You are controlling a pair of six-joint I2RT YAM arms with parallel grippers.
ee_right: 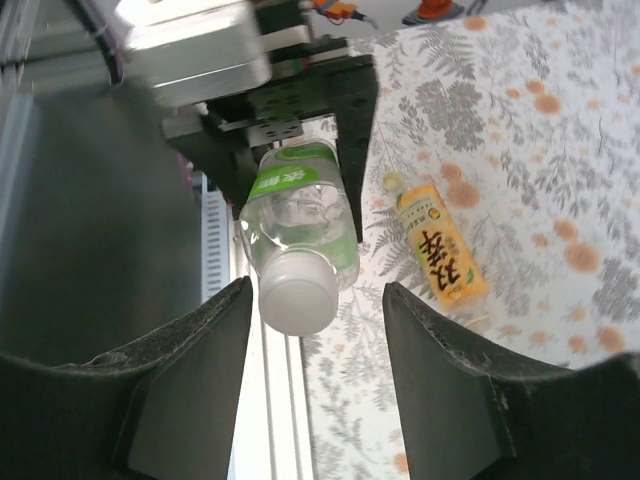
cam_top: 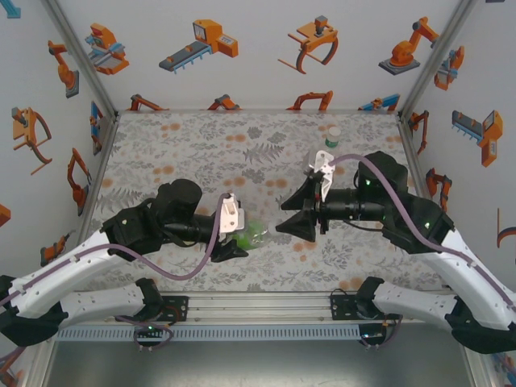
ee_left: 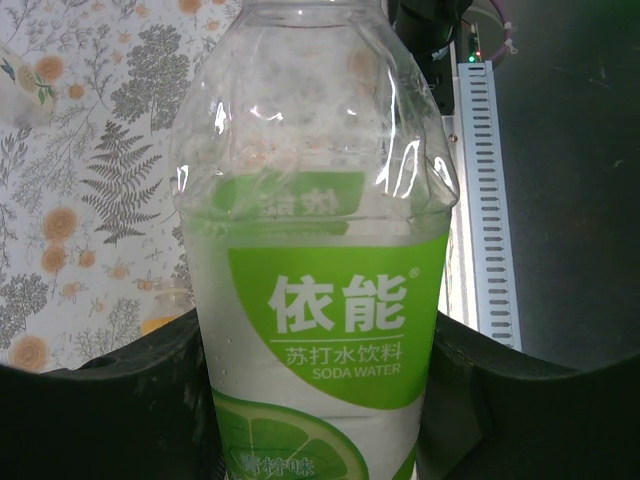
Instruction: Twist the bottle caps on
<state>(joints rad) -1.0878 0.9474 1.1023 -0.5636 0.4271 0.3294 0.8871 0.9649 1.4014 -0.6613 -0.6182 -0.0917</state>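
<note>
Left gripper (cam_top: 240, 236): clamped on the clear bottle (ee_left: 320, 300), low centre of the top view.
Right gripper (ee_right: 318, 300): jaws apart, white cap (ee_right: 298, 290) framed between them, nothing gripped.
Advice: you probably needed to centre, close squarely, then twist.

Cropped at neck and base in left wrist view, largely masked from above by left gripper (cam_top: 240, 235): soda-water bottle (ee_left: 318, 300).

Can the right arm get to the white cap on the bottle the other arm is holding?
Probably yes. The left gripper holds the bottle with its white cap pointing at the right gripper, whose jaws stand open, and nothing is gripped between them.
</note>
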